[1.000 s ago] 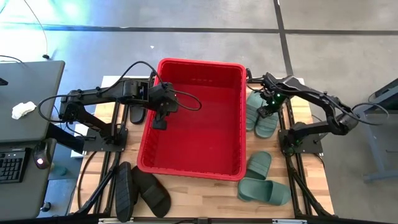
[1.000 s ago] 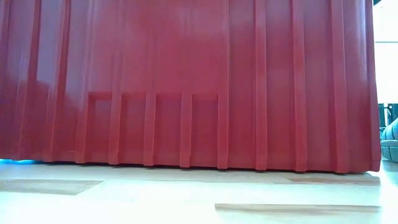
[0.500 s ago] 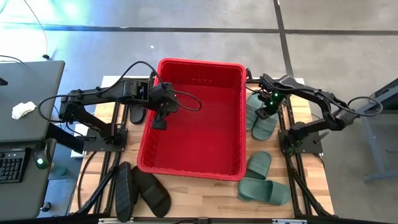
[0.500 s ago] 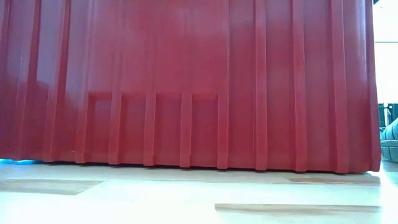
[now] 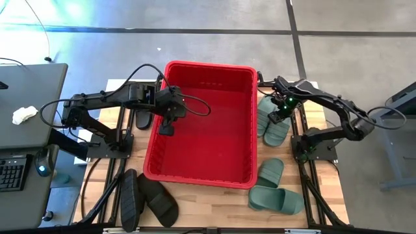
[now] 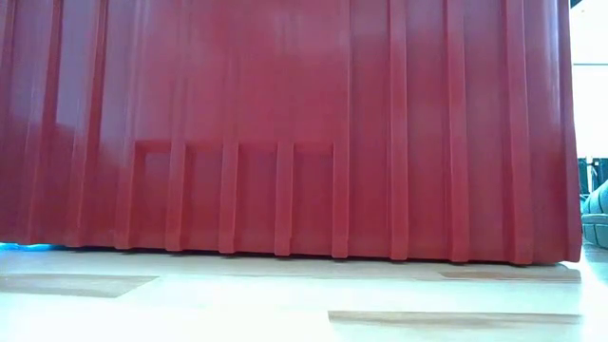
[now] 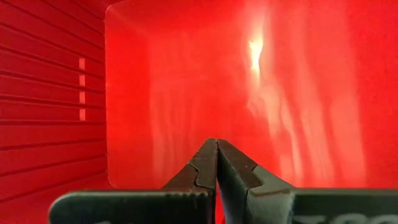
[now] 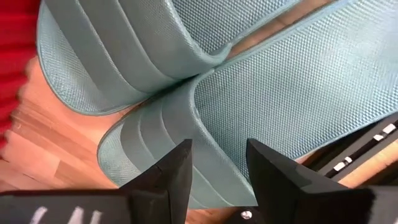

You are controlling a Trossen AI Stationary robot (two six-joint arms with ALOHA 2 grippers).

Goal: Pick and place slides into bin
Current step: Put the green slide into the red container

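Right of the empty red bin point(image 5: 205, 123), the right gripper point(image 8: 216, 163) is hovering, fingers parted, over two green slides point(image 5: 272, 120). The left gripper point(image 5: 166, 129) is hanging clenched inside. All slides are waiting outside.

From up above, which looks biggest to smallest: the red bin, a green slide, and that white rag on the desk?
1. Bin, by far the largest.
2. Green slide at the table's front right.
3. White rag, smallest; it is crumpled, so its full size cannot be told.
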